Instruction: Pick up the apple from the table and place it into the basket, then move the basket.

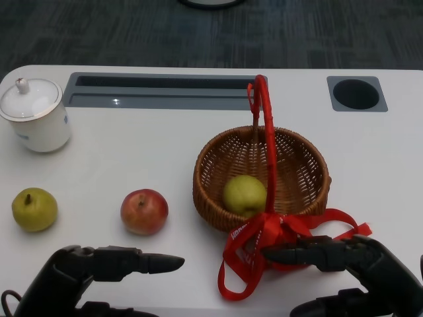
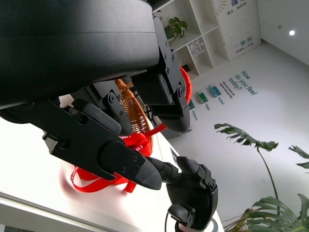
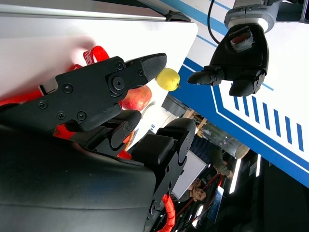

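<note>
Left hand (image 1: 99, 267): we are seeing it hovering low at the near table edge, fingers stretched toward the right, holding nothing.
Right hand (image 1: 344, 261): we are seeing it reaching left, fingers extended over the ribbon; whether it is touching the ribbon, we cannot tell.
Basket (image 1: 301, 165): wicker, sitting just beyond the right hand, red handle (image 1: 268, 125) arching over it, red ribbon (image 1: 264, 241) trailing down its front.
Green apple (image 1: 244, 195): lying inside the basket.
Red apple (image 1: 144, 211): resting on the table (image 1: 165, 145), left of the basket.
Pear (image 1: 34, 209): sitting further left.
Lidded cup (image 1: 34, 115): standing at the far left.
</note>
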Available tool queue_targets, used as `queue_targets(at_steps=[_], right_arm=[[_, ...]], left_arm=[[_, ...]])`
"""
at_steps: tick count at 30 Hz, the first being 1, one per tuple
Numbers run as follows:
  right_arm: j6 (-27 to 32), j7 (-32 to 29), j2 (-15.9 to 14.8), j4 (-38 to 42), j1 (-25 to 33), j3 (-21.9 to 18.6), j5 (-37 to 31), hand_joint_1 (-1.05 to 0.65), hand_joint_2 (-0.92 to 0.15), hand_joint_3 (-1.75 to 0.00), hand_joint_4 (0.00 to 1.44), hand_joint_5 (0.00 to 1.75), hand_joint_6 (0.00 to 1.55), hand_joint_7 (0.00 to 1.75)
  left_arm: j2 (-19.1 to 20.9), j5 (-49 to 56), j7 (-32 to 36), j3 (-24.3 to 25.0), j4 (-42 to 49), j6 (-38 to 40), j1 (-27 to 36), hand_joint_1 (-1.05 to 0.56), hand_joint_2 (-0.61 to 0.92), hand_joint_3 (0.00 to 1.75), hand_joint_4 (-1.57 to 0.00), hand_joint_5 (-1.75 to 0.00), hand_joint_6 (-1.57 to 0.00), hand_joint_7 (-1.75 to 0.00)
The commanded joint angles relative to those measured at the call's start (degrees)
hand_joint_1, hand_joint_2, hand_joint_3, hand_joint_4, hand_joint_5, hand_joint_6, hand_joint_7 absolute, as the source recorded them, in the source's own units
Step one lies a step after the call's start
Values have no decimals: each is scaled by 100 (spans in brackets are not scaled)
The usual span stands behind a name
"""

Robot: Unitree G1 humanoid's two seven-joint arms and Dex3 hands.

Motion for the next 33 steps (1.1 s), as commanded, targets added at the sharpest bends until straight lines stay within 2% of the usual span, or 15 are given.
queue_targets(at_steps=[1, 16, 21, 24, 28, 33], right_arm=[[45, -34, -106, -76, 14, -40, 55, -40, -78, 0, 74, 0, 70, 0], [23, -45, -102, -70, 19, -63, 42, -41, -79, 0, 73, 0, 70, 0], [44, -35, -116, -87, 30, -61, 56, -41, -79, 0, 73, 0, 70, 0], [49, -18, -112, -84, 26, -50, 90, -41, -78, 0, 73, 0, 70, 0], [66, -13, -103, -73, 11, -44, 101, -40, -78, 0, 74, 0, 70, 0], [9, -19, -103, -4, -25, -60, 72, -40, -79, 0, 74, 0, 70, 0]], left_arm=[[37, 15, 63, 50, 20, -50, 6, -31, 78, 0, -102, 0, -96, 0], [46, 24, 55, 51, 34, -76, -20, -31, 78, 0, -101, 0, -96, 0], [17, 371, 236, 168, -82, -242, 21, -33, 78, 0, -97, 0, -91, 0], [-24, 731, 470, 310, -226, -406, 55, -38, 76, 0, -91, 0, -86, 0], [-34, 1161, 827, 530, -413, -387, 67, -44, 74, 0, -76, 0, -75, 0], [21, 1981, 1308, 879, -324, -434, -194, -64, 76, 1, -54, 0, -53, 0]])
